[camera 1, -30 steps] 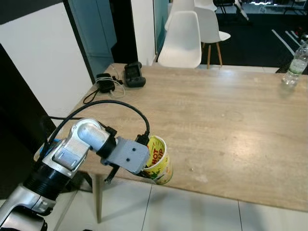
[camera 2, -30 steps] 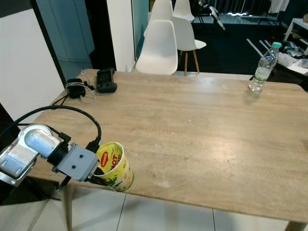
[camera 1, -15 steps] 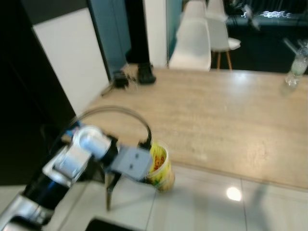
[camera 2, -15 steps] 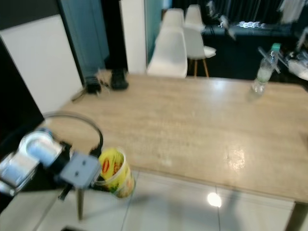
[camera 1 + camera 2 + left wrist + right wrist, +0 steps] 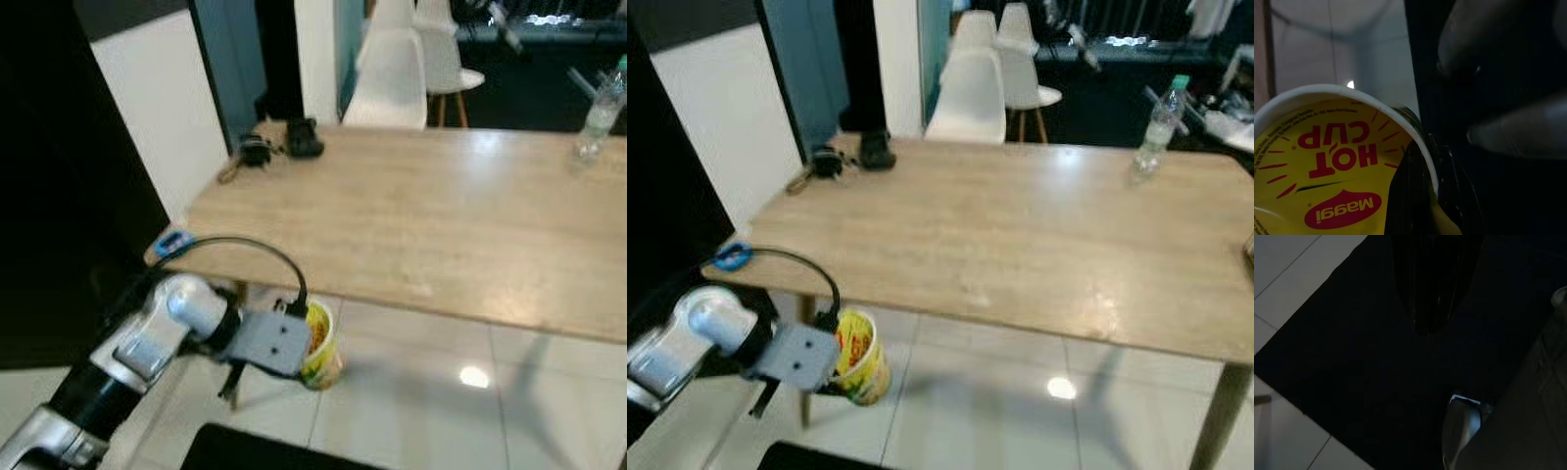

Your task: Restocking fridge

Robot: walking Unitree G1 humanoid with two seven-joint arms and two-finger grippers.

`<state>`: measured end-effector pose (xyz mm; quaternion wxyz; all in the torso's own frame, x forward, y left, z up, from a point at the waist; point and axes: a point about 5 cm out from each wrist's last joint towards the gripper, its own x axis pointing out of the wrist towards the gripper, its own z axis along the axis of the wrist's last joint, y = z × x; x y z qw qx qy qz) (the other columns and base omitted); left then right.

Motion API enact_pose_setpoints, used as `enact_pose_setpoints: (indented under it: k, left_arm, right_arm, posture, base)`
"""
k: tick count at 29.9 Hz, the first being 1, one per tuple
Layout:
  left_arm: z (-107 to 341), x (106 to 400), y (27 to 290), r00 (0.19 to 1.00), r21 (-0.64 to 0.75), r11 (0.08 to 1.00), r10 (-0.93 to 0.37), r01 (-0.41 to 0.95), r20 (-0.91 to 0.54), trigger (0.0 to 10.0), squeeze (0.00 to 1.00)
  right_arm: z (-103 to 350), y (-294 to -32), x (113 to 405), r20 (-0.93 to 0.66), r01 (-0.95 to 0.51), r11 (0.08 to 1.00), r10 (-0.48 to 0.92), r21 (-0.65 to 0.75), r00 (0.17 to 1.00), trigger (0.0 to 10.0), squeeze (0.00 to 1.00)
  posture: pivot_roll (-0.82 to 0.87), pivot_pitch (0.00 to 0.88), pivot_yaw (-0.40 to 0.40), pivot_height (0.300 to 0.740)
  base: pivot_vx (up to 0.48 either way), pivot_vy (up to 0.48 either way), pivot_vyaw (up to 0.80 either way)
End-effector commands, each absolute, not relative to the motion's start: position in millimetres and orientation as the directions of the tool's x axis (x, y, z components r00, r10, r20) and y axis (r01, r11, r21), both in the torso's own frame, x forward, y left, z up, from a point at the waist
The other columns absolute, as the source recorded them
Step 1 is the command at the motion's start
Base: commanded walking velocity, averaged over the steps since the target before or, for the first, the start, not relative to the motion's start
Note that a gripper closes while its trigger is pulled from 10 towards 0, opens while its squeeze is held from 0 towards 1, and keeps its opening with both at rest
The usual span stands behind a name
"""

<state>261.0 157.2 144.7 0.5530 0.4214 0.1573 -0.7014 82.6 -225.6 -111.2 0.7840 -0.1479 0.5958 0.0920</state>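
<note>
Lower left of frame, the left gripper [image 5: 306, 345] pinches the noodle cup [image 5: 319, 343] upright, away from the table [image 5: 411, 225].

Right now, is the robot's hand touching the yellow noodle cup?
Touching. In the left wrist view a black finger presses against the noodle cup; the left hand holds it.

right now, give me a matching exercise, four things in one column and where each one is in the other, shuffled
Things:
1. yellow noodle cup
2. clear plastic water bottle
3. white moulded chair
4. small blue object

Places:
A. behind the wooden table's far edge
B. held in the left gripper, above the tiled floor
C. at the table's near left corner
D. standing near the table's far right end

Pairs: 1-B, 2-D, 3-A, 4-C
</note>
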Motion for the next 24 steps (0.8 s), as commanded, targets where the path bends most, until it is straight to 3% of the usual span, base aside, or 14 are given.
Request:
enact_pose_setpoints:
  k: [1, 5, 7, 9, 10, 12, 16, 19, 20, 22, 24]
  left_arm:
    - [127, 261, 158, -0.014, 0.228, -0.306, -0.625, 0.924, -0.78, 10.0, 0.0]
    - [87, 263, 168, 0.064, 0.2, -0.173, -0.581, 0.964, -0.811, 10.0, 0.0]
    - [87, 263, 168, 0.064, 0.2, -0.173, -0.581, 0.964, -0.811, 10.0, 0.0]
    - [55, 262, 176, 0.129, 0.189, -0.059, -0.535, 0.98, -0.835, 10.0, 0.0]
    - [55, 262, 176, 0.129, 0.189, -0.059, -0.535, 0.98, -0.835, 10.0, 0.0]
    - [21, 251, 184, 0.155, 0.15, 0.049, -0.482, 0.988, -0.862, 10.0, 0.0]
    - [5, 244, 187, 0.163, 0.133, 0.097, -0.453, 0.986, -0.877, 10.0, 0.0]
    - [-38, 211, 198, 0.146, 0.066, 0.226, -0.358, 0.972, -0.922, 10.0, 0.0]
    - [-38, 211, 198, 0.146, 0.066, 0.226, -0.358, 0.972, -0.922, 10.0, 0.0]
    - [-62, 185, 208, 0.151, 0.051, 0.337, -0.277, 0.94, -0.949, 10.0, 0.0]
    - [-70, 176, 211, 0.154, 0.052, 0.383, -0.241, 0.922, -0.958, 10.0, 0.0]
  right_arm:
    - [-110, -223, 89, -0.955, -0.307, 0.943, -0.031, -0.126, 0.296, 10.0, 0.0]
    - [-111, -221, 88, -0.96, -0.309, 0.944, -0.03, -0.119, 0.28, 10.0, 0.0]
    - [-111, -221, 88, -0.96, -0.309, 0.944, -0.03, -0.119, 0.28, 10.0, 0.0]
    - [-112, -221, 87, -0.962, -0.297, 0.948, -0.025, -0.109, 0.272, 10.0, 0.0]
    - [-112, -221, 87, -0.962, -0.297, 0.948, -0.025, -0.109, 0.272, 10.0, 0.0]
    - [-112, -220, 87, -0.963, -0.287, 0.952, -0.023, -0.103, 0.269, 10.0, 0.0]
    - [-112, -220, 87, -0.963, -0.285, 0.953, -0.022, -0.102, 0.269, 10.0, 0.0]
    - [-111, -220, 88, -0.962, -0.284, 0.954, -0.019, -0.099, 0.271, 10.0, 0.0]
    - [-111, -220, 88, -0.962, -0.284, 0.954, -0.019, -0.099, 0.271, 10.0, 0.0]
    - [-111, -220, 89, -0.963, -0.285, 0.953, -0.019, -0.099, 0.27, 10.0, 0.0]
    - [-111, -220, 89, -0.963, -0.285, 0.953, -0.019, -0.098, 0.268, 10.0, 0.0]
  posture:
    - [0.02, 0.0, 0.014, 0.74]
    - [0.02, 0.0, 0.014, 0.74]
    - [0.02, 0.0, 0.014, 0.74]
    - [0.02, 0.0, 0.016, 0.74]
    - [0.02, 0.0, 0.016, 0.74]
    - [0.02, 0.0, 0.015, 0.74]
    - [0.02, 0.0, 0.016, 0.74]
    - [0.02, 0.0, 0.013, 0.74]
    - [0.02, 0.0, 0.013, 0.74]
    - [0.02, 0.0, 0.011, 0.74]
    - [0.02, 0.0, 0.01, 0.74]
  base:
    - [0.0, 0.0, 0.0]
    - [0.0, 0.0, 0.0]
    - [0.0, 0.0, 0.0]
    - [0.0, 0.0, -0.79]
    - [0.0, 0.0, -0.79]
    - [0.0, 0.0, -0.79]
    - [0.0, 0.0, -0.79]
    - [0.0, 0.0, -0.79]
    - [0.0, 0.0, -0.79]
    - [0.0, 0.0, -0.79]
    - [0.0, 0.0, -0.79]
